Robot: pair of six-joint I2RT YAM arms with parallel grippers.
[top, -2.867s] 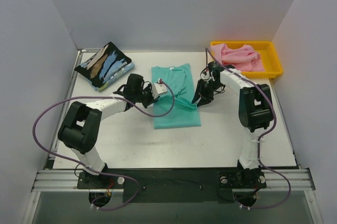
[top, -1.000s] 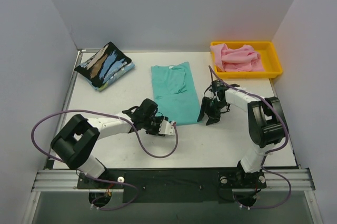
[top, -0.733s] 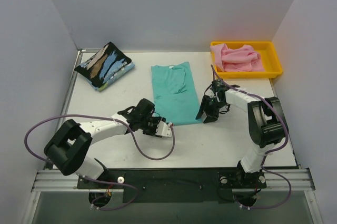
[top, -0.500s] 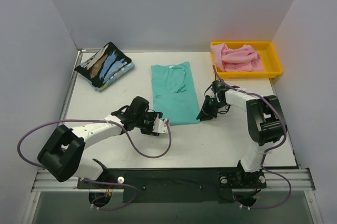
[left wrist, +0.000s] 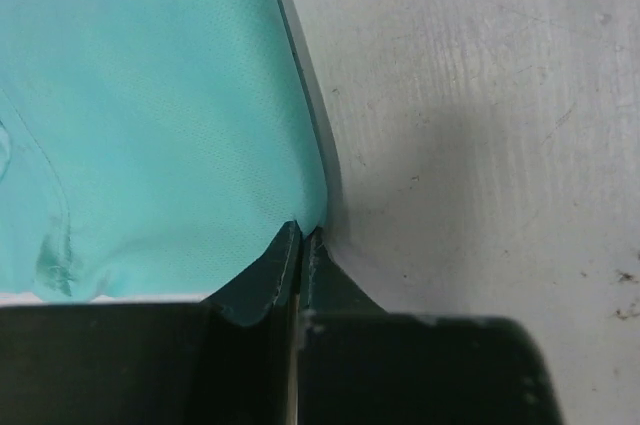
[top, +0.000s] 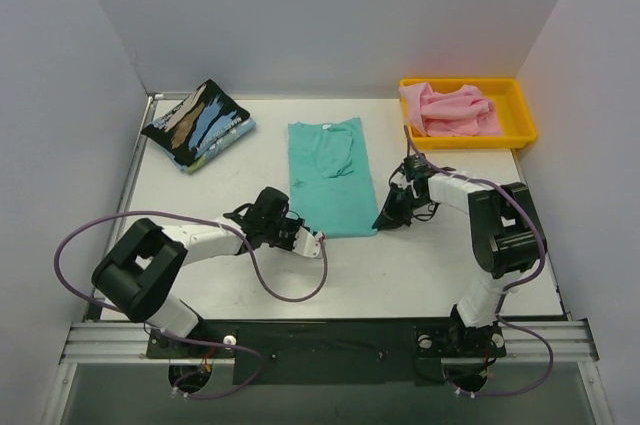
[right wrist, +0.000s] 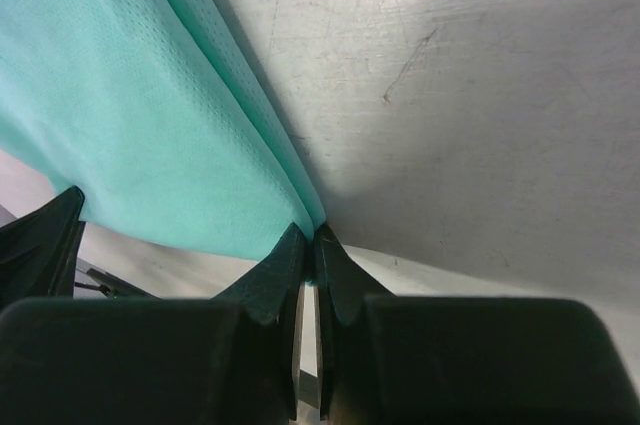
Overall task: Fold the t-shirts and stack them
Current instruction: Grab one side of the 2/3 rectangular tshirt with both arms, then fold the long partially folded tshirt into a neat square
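The teal-green t-shirt [top: 328,175] lies flat in a long narrow fold at the table's middle. My left gripper [top: 298,233] is low at its near left corner. In the left wrist view the jaws [left wrist: 302,235] are shut, pinching the teal cloth [left wrist: 150,125] at that corner. My right gripper [top: 382,222] is at the near right corner, and its jaws [right wrist: 312,235] are shut on the layered teal edge [right wrist: 120,95]. The black streaked t-shirt [top: 197,123] lies folded at the back left. The pink t-shirt [top: 450,108] is crumpled in the yellow tray [top: 522,115].
The yellow tray stands at the back right corner against the grey side wall. Purple cables loop from both arms over the near part of the table [top: 400,265]. Grey walls close off the back and both sides.
Both grippers have gone from open to shut on the teal shirt's near corners. The left arm edged in toward the near left corner, and the right gripper dropped onto the near right corner.
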